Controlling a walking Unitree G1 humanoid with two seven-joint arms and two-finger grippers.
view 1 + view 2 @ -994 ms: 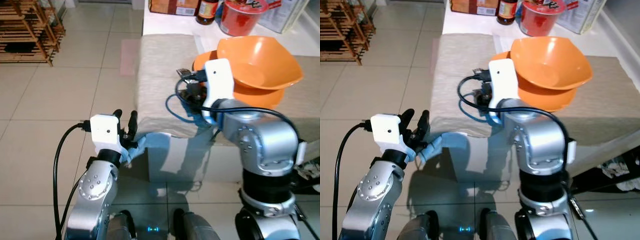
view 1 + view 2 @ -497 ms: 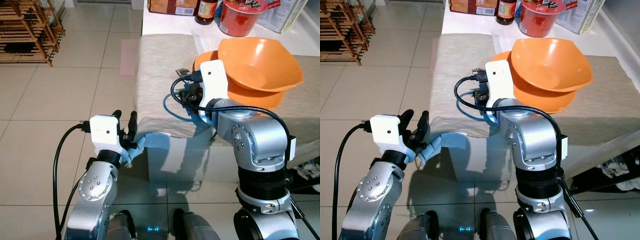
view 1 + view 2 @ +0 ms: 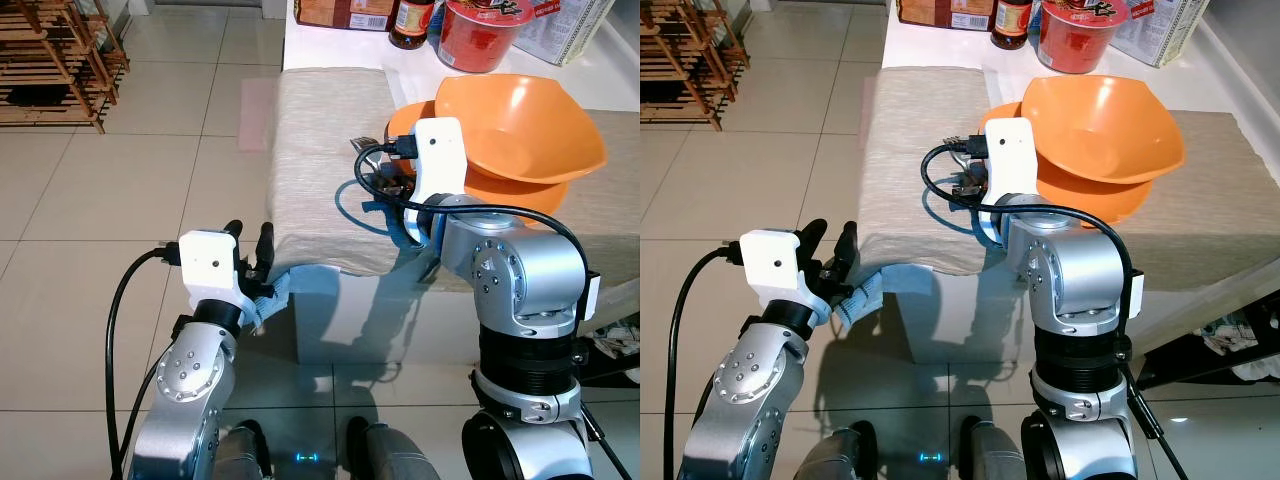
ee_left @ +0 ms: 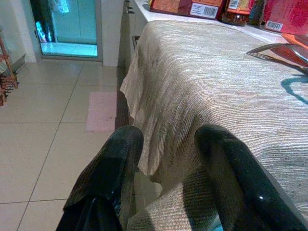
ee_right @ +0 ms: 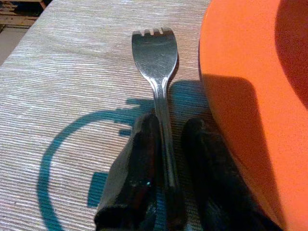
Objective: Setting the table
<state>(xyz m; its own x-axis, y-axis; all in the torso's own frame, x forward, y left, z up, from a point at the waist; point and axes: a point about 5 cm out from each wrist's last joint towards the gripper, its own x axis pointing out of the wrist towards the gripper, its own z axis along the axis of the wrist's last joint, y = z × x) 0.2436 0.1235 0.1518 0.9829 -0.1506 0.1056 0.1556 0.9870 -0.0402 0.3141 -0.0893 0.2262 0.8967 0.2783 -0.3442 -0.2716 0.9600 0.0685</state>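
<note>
A beige tablecloth [image 3: 320, 140] covers the table. My left gripper [image 3: 251, 231] sits at the table's near left corner, shut on the cloth's hanging corner [image 4: 168, 211]; the cloth lies between its black fingers [image 4: 120, 149]. A steel fork [image 5: 155, 55] lies on the cloth with its tines pointing away from me, just left of an orange plate [image 5: 240, 96]. My right gripper [image 5: 171, 122] is slightly open around the fork's handle. An orange bowl [image 3: 515, 120] rests on the plate [image 3: 520, 195].
Behind the cloth, on the white counter, stand a red cup [image 3: 480, 30], a dark bottle [image 3: 412, 22] and boxes [image 3: 345, 12]. A wooden rack [image 3: 60, 60] stands far left on the tiled floor, and a pink mat [image 3: 258, 115] lies beside the table.
My right arm swayed slightly left, then back right, while its gripper stayed at the fork. The left gripper and the cloth corner have not moved.
</note>
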